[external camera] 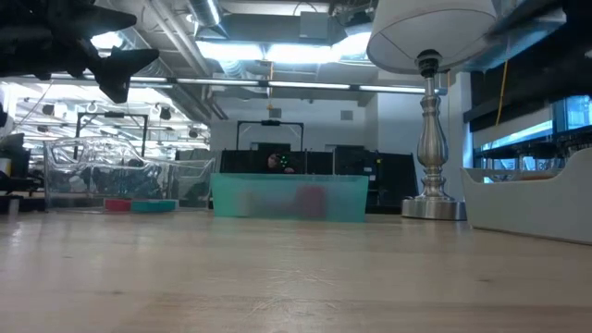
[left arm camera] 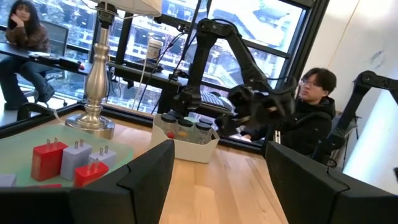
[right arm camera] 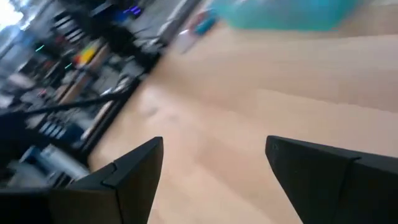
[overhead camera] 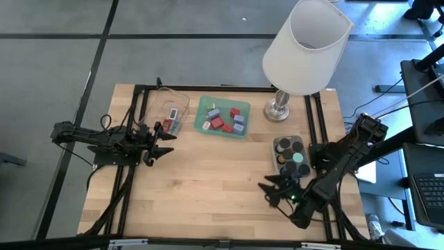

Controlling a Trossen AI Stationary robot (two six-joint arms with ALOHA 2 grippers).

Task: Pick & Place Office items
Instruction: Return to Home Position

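Lower right: right gripper spread, nothing held, beside grey tray. Mid-left: left gripper likewise empty, by clear tray. Upper centre: office items are lodged in green tray. Both should be withdrawn clear of trays, lamp.

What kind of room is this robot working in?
Probably a robotics lab in an office building: the left arm and right arm stand at a wooden table, ceiling pipes run overhead, and a person sits by big windows.
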